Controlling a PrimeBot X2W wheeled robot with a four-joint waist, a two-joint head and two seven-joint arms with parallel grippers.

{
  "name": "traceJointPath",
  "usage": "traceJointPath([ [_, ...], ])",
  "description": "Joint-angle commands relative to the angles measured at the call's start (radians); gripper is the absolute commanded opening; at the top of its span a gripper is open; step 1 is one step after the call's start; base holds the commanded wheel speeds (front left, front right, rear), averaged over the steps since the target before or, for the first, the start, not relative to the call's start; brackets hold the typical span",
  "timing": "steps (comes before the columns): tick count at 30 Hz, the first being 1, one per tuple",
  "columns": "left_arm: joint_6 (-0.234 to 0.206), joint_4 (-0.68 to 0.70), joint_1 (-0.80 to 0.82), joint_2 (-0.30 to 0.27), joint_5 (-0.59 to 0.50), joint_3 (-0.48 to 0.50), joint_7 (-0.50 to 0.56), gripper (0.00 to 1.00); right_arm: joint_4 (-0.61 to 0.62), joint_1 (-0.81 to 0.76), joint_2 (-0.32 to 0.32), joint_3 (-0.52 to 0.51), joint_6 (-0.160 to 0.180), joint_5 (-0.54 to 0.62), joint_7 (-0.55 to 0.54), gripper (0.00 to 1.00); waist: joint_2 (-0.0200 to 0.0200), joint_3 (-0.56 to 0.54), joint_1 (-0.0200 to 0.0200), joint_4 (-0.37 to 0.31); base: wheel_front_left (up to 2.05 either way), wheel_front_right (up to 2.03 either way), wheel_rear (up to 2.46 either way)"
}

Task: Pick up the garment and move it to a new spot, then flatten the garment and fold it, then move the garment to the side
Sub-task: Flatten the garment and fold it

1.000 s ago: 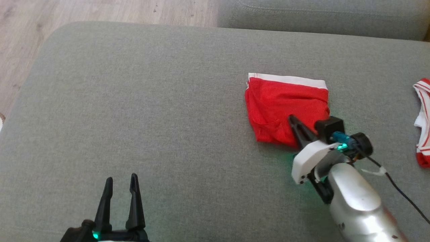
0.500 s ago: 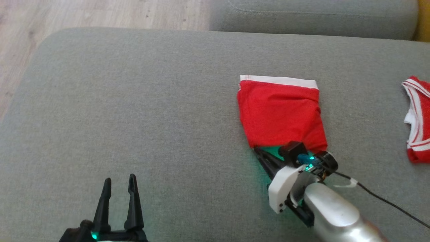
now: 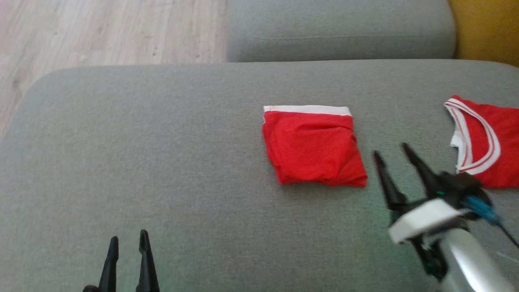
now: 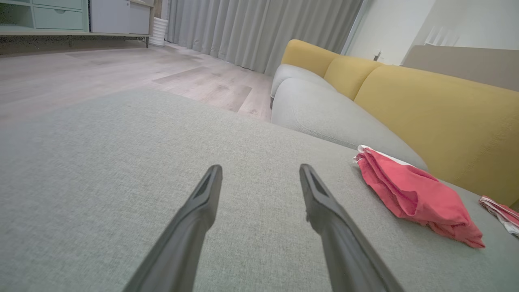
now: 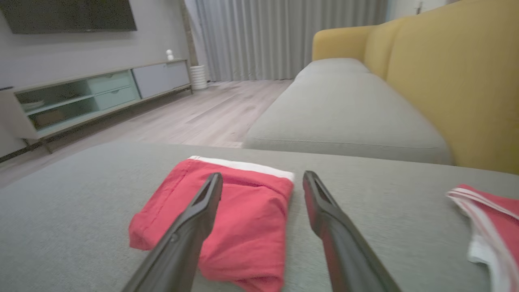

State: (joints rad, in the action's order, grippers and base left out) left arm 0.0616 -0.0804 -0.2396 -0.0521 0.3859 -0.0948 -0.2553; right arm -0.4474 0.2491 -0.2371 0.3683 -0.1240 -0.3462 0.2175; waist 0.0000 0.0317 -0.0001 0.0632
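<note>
Folded red garment [image 3: 314,150] with white waistband right of centre in the head view, flat on grey cushion [image 3: 162,162]; right gripper [image 3: 389,149] unclenched and empty at lower right, just beside it; left gripper [image 3: 128,236] likewise spread, empty, at bottom left; second red-and-white garment [image 3: 482,150] at right edge.

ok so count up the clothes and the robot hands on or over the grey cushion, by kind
folded red garment: 1
red garment with white stripes: 1
robot hands, left hand and right hand, both open and empty: 2
total: 4
</note>
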Motion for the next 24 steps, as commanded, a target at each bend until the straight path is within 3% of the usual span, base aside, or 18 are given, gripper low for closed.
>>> traceJointPath([
  [1,0.001,0.028,0.022,0.002,-0.008,0.040,-0.006,1.00,0.073,-0.023,-0.008,-0.041,-0.007,0.019,0.016,1.00,0.0000,-0.018,0.0001,-0.021,0.00,0.00,0.00],
  [5,0.009,0.023,0.009,0.002,-0.018,0.055,-0.006,1.00,0.190,-0.152,0.004,-0.213,-0.007,0.081,0.024,1.00,0.0000,-0.034,0.0001,-0.046,0.00,0.00,0.00],
  [10,0.027,-0.002,0.004,0.002,-0.037,0.057,-0.006,1.00,0.286,-0.294,0.063,-0.361,-0.007,0.123,0.035,1.00,0.0000,-0.043,0.0001,-0.066,0.00,0.00,0.00],
  [24,0.049,-0.052,-0.015,0.002,-0.052,0.057,-0.006,1.00,0.252,-0.312,0.090,-0.353,-0.007,0.125,0.044,1.00,0.0000,-0.056,0.0001,-0.040,0.00,0.00,0.00],
])
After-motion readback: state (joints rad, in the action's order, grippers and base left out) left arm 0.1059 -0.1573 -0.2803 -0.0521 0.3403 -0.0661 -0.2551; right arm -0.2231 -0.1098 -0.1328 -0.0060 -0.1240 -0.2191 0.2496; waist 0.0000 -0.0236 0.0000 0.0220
